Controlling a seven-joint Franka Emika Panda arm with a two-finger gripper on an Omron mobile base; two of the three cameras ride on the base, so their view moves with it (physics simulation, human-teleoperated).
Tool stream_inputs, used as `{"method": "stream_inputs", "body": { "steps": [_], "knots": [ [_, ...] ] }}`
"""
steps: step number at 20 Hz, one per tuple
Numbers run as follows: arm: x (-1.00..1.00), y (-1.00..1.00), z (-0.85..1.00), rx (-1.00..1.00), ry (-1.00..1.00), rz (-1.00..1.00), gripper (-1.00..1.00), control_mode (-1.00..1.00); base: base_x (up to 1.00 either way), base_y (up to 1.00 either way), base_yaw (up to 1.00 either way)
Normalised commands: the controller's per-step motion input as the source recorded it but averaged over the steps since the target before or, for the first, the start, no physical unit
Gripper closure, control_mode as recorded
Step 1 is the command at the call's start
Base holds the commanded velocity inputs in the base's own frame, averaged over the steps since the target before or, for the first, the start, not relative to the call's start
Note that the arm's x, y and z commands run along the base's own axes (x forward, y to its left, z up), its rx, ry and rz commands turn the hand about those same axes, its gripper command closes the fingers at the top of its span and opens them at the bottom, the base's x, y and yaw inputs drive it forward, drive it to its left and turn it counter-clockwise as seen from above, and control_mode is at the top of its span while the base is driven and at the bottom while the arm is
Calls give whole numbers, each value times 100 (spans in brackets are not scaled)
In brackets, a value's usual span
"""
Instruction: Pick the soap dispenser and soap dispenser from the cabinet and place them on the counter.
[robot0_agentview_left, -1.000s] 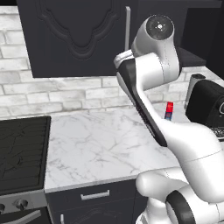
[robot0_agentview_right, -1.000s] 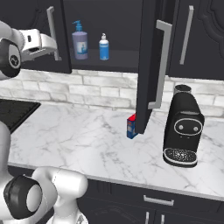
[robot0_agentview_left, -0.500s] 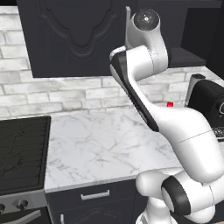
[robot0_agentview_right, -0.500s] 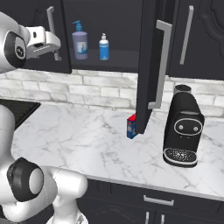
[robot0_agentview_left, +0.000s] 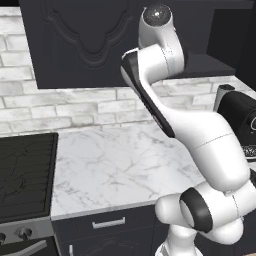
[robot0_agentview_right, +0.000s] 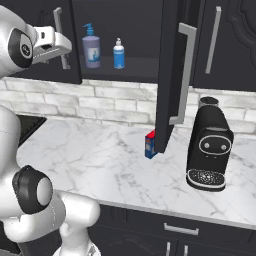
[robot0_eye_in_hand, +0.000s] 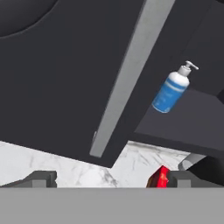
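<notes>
- Charcoal door panel and its silver bar handle (robot0_eye_in_hand: 127, 78) stand directly ahead of the jaws (robot0_eye_in_hand: 109, 178), close in; the jaws are spread wide with nothing between them.
- To the right of the jaws, inside the open cabinet (robot0_agentview_right: 135, 67), the greyish-purple soap dispenser (robot0_agentview_right: 91, 47) stands upright on the shelf, the nearer of the two bottles.
- Just beyond it on the same shelf, a little apart, is the small bright-blue soap dispenser (robot0_agentview_right: 118, 53), also upright; in the hand view it (robot0_eye_in_hand: 172, 89) sits up and to the right of the jaws, past the handle.
- Below the jaws runs the marble bench (robot0_agentview_right: 100, 165), where both bottles must end up; neither is there yet.
- Further right and well below the jaws, a red-topped blue box (robot0_agentview_right: 150, 144) stands beside the lower edge of the open door (robot0_agentview_right: 167, 75), with a black coffee machine (robot0_agentview_right: 209, 150) beyond.
- Risk, as I judge it: moving right from here, the fingers could catch the bar handle or door edge because the door lies between jaws and shelf.
- Another risk: the two bottles stand near each other, so wide jaws reaching for one may knock the other over.
</notes>
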Motion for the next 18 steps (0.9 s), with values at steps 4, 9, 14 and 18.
{"method": "stream_inputs", "body": {
  "steps": [4, 9, 14, 18],
  "knots": [
    [25, -4, -9, 0, -4, -4, -100, -100, 0, 0, 0],
    [34, -2, -8, 3, -3, -4, -100, -100, 0, 0, 0],
    [43, 0, -8, 1, -2, -5, -100, -100, 0, 0, 0],
    [34, 3, -1, 1, -4, -6, -100, -100, 0, 0, 0]
  ]
}}
